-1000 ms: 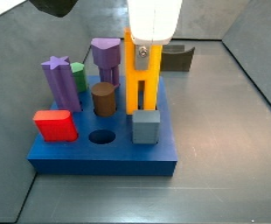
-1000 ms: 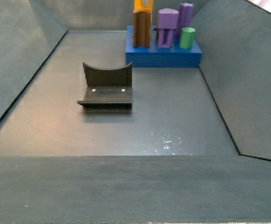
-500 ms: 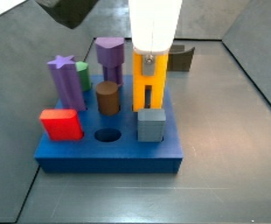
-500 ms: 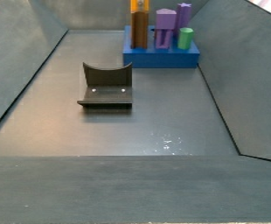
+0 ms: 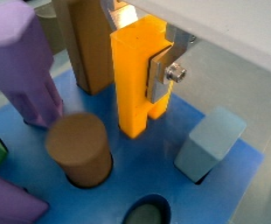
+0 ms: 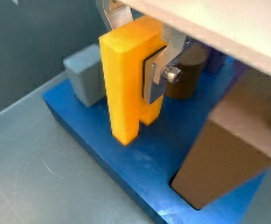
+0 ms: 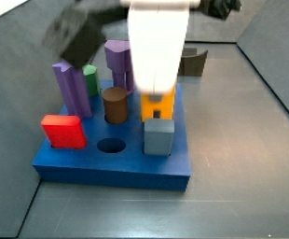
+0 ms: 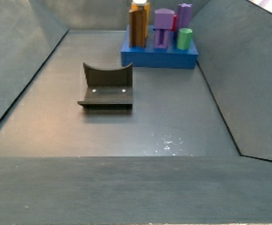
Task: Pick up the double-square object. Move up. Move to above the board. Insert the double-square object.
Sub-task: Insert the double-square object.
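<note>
Though claw-gripped [image 5: 149, 74], grooved double-square object [image 5: 135, 79] in board [image 5: 237, 179].

A lab test rig: a bare grey walled bin [image 8: 56, 105] holds only a dark fixture [image 8: 105, 88] and a blue board [image 7: 110, 161] of coloured pegs, where the gripper [image 5: 144, 61] holds the double-square object [image 5: 138, 74] upright.

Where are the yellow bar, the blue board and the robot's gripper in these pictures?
double-square object [image 5: 135, 83]: a wrist view, on its broad yellow face.
board [image 7: 110, 174]: a side view, on its blue front wall.
gripper [image 6: 159, 73]: a wrist view, at the silver fingers clamping the bar.
</note>
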Motion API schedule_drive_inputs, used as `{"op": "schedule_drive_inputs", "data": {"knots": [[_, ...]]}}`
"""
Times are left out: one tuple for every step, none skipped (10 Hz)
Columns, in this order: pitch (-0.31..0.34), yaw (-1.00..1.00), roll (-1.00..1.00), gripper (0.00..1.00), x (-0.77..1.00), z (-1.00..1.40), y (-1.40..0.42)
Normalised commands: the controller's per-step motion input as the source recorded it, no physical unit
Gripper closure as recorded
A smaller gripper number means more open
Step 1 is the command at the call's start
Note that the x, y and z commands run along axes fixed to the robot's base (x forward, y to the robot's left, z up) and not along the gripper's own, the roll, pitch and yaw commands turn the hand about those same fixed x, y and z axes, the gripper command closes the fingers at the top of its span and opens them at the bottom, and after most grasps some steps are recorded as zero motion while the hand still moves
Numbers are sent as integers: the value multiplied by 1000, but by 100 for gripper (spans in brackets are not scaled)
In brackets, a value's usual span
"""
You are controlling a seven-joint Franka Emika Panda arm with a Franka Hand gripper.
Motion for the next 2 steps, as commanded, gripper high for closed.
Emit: {"op": "schedule_drive_inputs", "data": {"knots": [[-53,0,14,100,0,-9,0],[0,0,0,100,0,0,0]]}}
